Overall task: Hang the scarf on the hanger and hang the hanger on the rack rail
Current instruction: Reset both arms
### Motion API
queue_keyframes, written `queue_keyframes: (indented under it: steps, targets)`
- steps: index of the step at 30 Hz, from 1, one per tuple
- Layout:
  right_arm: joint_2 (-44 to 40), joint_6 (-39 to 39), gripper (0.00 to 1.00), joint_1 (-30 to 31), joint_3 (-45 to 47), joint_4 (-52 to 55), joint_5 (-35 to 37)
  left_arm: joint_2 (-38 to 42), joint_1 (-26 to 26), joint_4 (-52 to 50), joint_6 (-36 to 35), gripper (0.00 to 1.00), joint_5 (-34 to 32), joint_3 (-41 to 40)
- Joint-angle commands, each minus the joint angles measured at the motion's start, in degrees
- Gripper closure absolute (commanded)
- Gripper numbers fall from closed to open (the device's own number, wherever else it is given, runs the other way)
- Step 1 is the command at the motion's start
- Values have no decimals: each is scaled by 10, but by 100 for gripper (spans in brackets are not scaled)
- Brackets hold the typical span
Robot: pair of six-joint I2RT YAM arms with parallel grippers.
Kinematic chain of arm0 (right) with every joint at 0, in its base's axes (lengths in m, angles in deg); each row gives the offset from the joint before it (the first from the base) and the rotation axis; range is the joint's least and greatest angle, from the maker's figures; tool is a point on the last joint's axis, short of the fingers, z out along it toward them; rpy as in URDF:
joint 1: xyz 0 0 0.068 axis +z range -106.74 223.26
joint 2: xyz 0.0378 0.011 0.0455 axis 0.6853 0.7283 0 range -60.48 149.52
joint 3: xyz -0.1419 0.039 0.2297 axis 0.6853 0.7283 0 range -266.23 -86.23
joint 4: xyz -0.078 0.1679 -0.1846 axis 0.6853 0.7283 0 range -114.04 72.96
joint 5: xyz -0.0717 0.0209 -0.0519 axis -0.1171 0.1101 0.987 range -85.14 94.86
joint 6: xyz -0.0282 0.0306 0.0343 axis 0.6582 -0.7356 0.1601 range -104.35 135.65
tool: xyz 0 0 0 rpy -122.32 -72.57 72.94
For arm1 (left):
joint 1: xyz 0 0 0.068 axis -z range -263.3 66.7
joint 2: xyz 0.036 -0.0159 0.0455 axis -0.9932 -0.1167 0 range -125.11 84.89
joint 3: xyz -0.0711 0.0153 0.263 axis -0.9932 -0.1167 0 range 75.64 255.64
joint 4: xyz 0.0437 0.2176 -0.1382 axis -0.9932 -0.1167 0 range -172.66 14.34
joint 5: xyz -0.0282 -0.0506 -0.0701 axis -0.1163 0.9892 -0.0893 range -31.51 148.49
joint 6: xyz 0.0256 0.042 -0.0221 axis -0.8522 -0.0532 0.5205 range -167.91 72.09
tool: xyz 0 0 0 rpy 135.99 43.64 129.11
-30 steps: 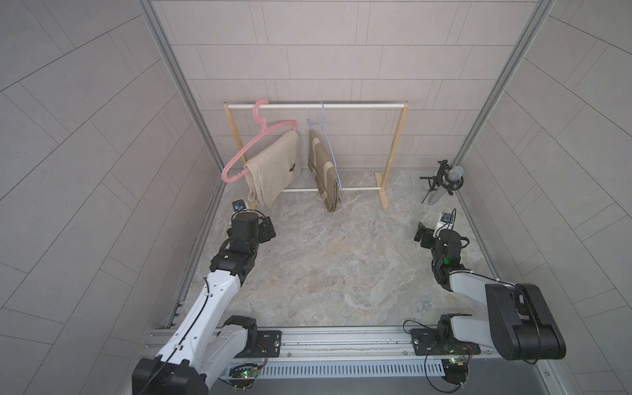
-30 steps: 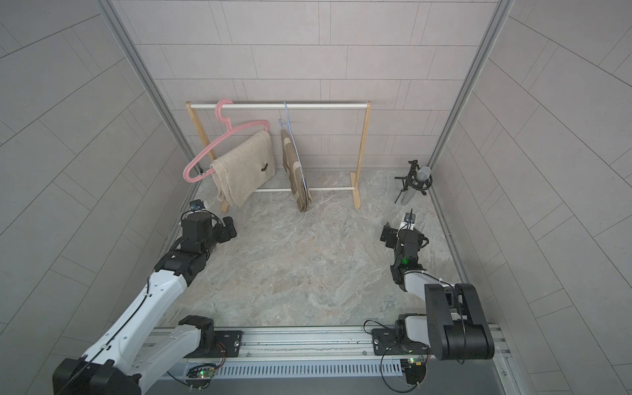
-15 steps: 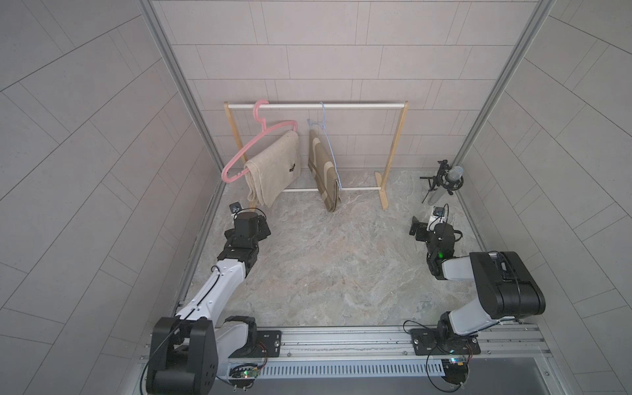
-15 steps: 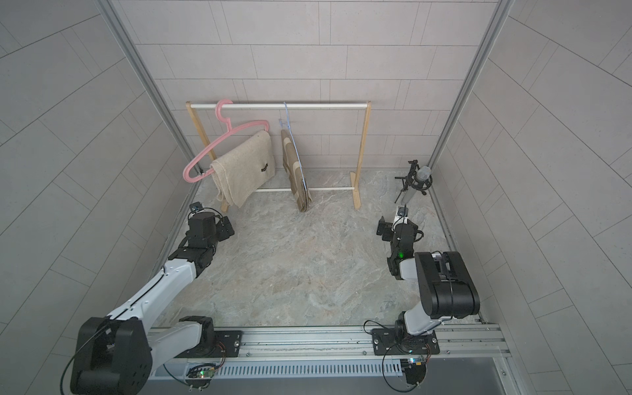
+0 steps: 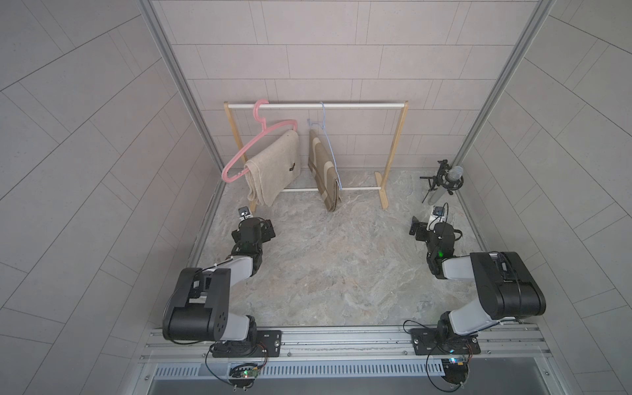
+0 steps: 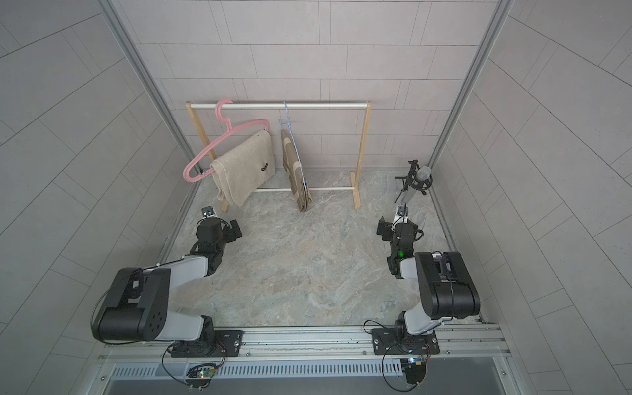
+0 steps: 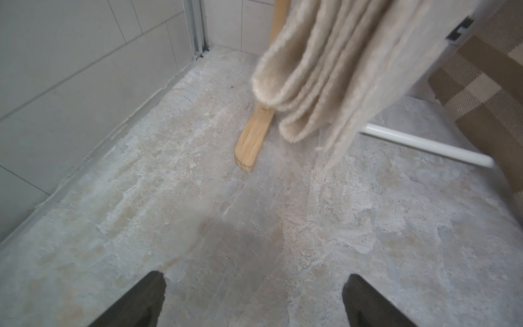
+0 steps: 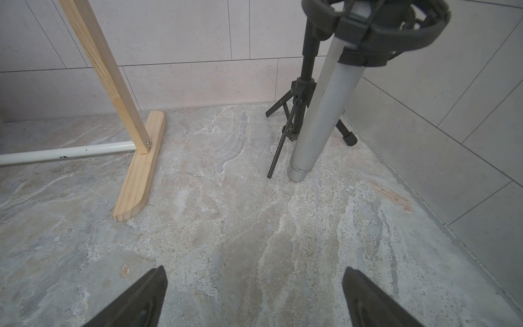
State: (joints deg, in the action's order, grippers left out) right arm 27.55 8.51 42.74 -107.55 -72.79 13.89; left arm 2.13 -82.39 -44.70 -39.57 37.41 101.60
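A beige scarf [image 5: 273,167] [image 6: 244,167] is draped over the lower bar of a pink hanger [image 5: 244,150] [image 6: 205,152]. The hanger's hook sits on the rack's white rail [image 5: 359,105] [image 6: 325,105]. My left gripper [image 5: 263,229] [image 6: 234,229] [image 7: 254,286] is low over the floor in front of the rack's left foot. It is open and empty, with the scarf's [image 7: 353,70] folded end hanging just beyond it. My right gripper [image 5: 419,227] [image 6: 384,227] [image 8: 254,283] is open and empty near the right wall.
A brown striped cloth [image 5: 323,171] [image 6: 295,171] hangs on a thin blue hanger further along the rail. The rack's wooden feet [image 7: 252,136] [image 8: 138,175] rest on the stone floor. A microphone on a small tripod [image 5: 443,179] [image 6: 415,179] [image 8: 319,113] stands in the back right corner.
Both arms have shifted, their elbows moving forward toward the rack, while the grippers stayed near the same spots. The scarf and hanger have not moved.
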Motion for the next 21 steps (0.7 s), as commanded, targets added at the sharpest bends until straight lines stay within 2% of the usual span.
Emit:
queue_keyframes:
  steps: [1,6,8,12,21]
  targets:
    - [-10,-3,0,-2,-5,4,5,-5,-6,75,-24,1,65,-7]
    - [-10,-3,0,-2,-5,4,4,-55,-6,195,-42,1,113,-42]
    - [-10,-3,0,-2,-5,3,4,-41,-6,142,-45,1,120,-27]
    - [-10,-3,0,-2,-5,3,4,-48,-7,121,-52,0,129,-11]
    - [-10,2,0,1,-8,8,4,-49,6,121,-63,0,116,-10]
